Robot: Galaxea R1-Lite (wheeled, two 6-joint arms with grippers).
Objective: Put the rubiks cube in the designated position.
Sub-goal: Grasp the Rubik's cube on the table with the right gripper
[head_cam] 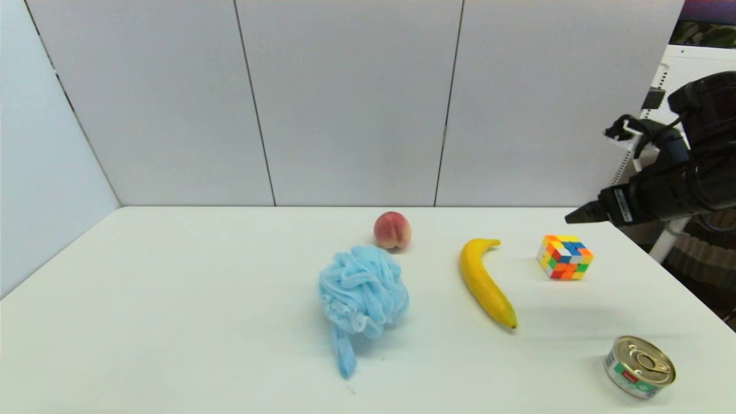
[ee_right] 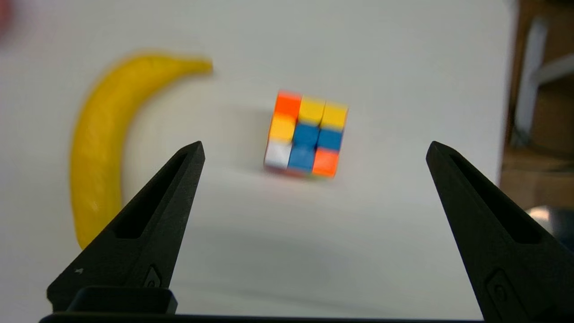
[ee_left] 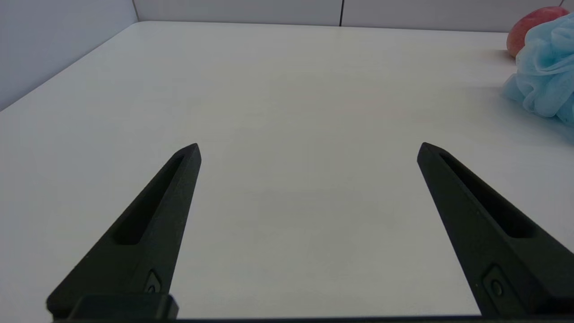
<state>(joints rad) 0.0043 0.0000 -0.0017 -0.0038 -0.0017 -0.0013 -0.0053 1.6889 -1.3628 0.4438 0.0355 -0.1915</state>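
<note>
Blocky glossy rubiks cube (head_cam: 565, 257) (matte table (head_cam: 172, 299))

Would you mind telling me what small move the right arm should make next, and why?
Probably lower the right gripper straight onto the rubiks cube. It hangs open above the cube, which rests untouched on the table, apart from the banana.
</note>
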